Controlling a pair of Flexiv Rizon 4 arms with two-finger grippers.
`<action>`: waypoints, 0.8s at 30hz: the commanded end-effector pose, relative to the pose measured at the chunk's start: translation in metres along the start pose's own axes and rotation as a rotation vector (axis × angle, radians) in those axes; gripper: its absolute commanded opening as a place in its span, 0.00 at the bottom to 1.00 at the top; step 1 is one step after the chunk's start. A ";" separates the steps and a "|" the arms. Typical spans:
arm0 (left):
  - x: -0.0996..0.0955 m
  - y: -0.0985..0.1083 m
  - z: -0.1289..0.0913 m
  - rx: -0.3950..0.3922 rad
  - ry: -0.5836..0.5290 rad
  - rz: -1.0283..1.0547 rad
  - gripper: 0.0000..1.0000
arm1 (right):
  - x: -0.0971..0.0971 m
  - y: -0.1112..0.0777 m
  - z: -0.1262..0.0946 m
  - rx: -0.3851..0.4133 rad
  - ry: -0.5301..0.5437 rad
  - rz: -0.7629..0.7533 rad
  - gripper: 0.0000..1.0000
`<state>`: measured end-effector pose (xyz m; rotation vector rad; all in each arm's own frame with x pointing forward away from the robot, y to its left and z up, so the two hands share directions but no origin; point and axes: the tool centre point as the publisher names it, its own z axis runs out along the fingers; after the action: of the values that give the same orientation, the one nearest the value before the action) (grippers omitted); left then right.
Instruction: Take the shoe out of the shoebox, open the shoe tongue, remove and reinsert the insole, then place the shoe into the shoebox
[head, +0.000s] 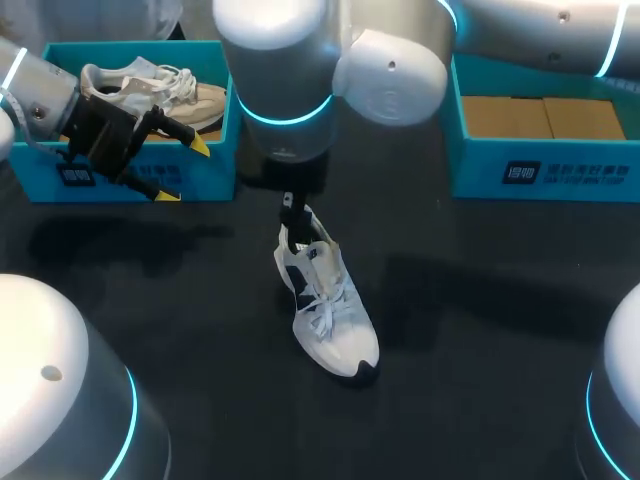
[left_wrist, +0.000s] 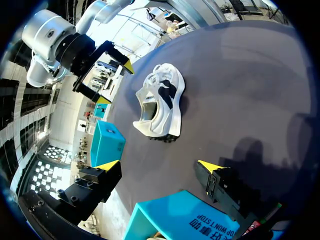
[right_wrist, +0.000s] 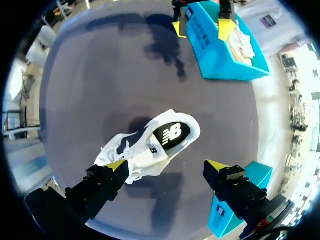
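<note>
The white shoe (head: 330, 310) stands on its sole near the middle of the dark table (head: 480, 330), outside both boxes, with its toe toward my side and its heel toward the far edge. Its laces are loose. From my right wrist I look straight down into its opening, where the black insole (right_wrist: 171, 135) lies inside.

My right pincer (right_wrist: 167, 166) hangs over the heel end of the shoe with its 2 yellow-tipped fingers spread wide and nothing between them. One tip (right_wrist: 116, 165) sits over the laces, but I cannot tell whether it touches them. In the head view my right arm covers most of this pincer.

My left pincer (head: 185, 170) is well apart from the shoe, at the near wall of the left shoebox (head: 225, 150). Its fingers are also spread, gripping nothing. That teal box holds 1 beige shoe (head: 150, 85), lying with its toe toward the middle of the table.

The right shoebox (head: 480, 170), teal as well, stands at the far right of the table with a brown cardboard floor showing inside. From my left wrist the white shoe lies ahead of the spread fingers, with my right pincer beyond it.
</note>
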<state>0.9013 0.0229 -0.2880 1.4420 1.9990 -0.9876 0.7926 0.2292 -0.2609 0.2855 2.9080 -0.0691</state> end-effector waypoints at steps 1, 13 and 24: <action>0.000 -0.001 0.000 -0.003 0.003 0.000 1.00 | -0.010 0.003 0.006 -0.016 0.020 -0.040 1.00; 0.000 -0.001 0.000 -0.003 0.003 0.000 1.00 | -0.043 0.020 0.027 -0.085 -0.004 -0.296 1.00; 0.000 -0.001 0.000 -0.003 0.003 0.000 1.00 | -0.061 0.040 0.059 -0.037 0.030 -0.439 1.00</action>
<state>0.9013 0.0229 -0.2880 1.4420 1.9990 -0.9875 0.8605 0.2406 -0.2964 -0.3520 2.9222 -0.0557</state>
